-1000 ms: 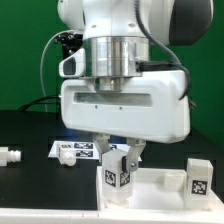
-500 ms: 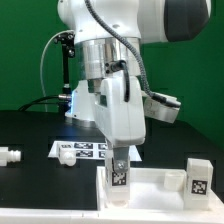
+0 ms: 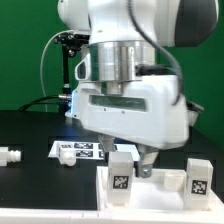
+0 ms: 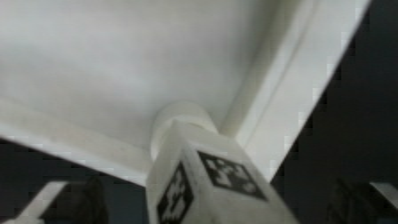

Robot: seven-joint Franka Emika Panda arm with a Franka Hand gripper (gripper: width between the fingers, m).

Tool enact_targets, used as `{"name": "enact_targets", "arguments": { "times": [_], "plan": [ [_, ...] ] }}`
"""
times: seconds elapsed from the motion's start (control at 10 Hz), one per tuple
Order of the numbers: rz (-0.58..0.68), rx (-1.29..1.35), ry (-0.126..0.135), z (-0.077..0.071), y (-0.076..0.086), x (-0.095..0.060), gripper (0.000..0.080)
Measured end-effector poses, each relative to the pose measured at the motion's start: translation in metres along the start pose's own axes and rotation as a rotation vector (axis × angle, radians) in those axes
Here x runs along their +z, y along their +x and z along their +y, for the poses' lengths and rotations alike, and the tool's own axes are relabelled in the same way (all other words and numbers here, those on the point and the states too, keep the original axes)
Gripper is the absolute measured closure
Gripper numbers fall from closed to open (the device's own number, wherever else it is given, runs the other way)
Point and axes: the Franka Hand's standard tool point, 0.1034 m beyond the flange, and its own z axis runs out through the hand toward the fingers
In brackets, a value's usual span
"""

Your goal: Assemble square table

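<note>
The square table's tabletop [image 3: 160, 192] lies flat on the dark worktop [image 3: 30, 185], directly beneath the end effector [image 3: 124, 162]. One leg [image 3: 121, 180] stands upright at a corner of the tabletop, between the fingers, with its tag facing the exterior camera. The wrist view looks down on the same leg rising from that corner. A finger [image 4: 50, 200] shows on one side and the other finger on the opposite side. Dark gaps separate both from the leg, so the end effector is released and grips nothing.

A second leg [image 3: 197, 175] stands upright at another corner of the tabletop, well away from the end effector toward the exterior view's right, its tag also toward the camera. Behind the end effector, toward the exterior view's left, the marker board [image 3: 78, 150] lies flat on the worktop. Farther out on that side, well apart from the end effector, a small white peg [image 3: 9, 156] lies on the worktop.
</note>
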Motion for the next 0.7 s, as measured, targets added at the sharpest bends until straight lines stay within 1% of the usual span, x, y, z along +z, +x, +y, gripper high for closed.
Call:
{"name": "enact_targets", "arguments": {
  "times": [0.4,0.5,0.6,0.7],
  "plan": [
    [0.001,-0.227,0.0,0.001,0.0016,0.0,0.015],
    [-0.001,-0.407,-0.011,0.0002,0.0034,-0.0019,0.015],
    [-0.005,-0.502,-0.012,-0.001,0.0045,-0.0033,0.015],
    [-0.004,-0.47,-0.011,-0.0008,0.0041,-0.0027,0.015]
  ]
}}
